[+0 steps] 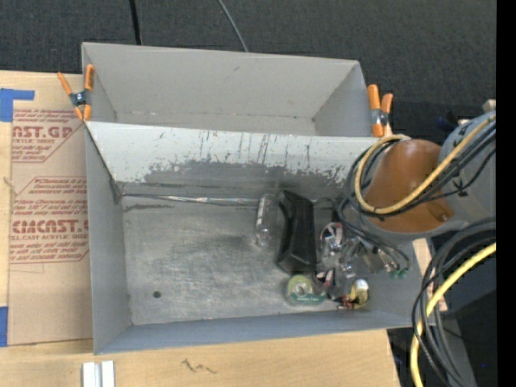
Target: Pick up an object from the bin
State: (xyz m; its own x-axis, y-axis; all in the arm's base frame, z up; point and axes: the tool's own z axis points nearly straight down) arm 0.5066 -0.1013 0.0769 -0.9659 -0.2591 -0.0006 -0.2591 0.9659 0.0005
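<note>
Matte black oblong block (297,230) beside a clear plastic tube (264,220); gripper (343,271) hangs low just right of the block; grip unreadable

looks like a robotics lab tbh, robot arm (411,185) trailing loose yellow and black cables (427,297), scuffed grey metal bin (210,156) on a pale wood desk (242,365), dark carpet floor (322,14) behind

Claw (341,274) beside black block (297,232)
</note>
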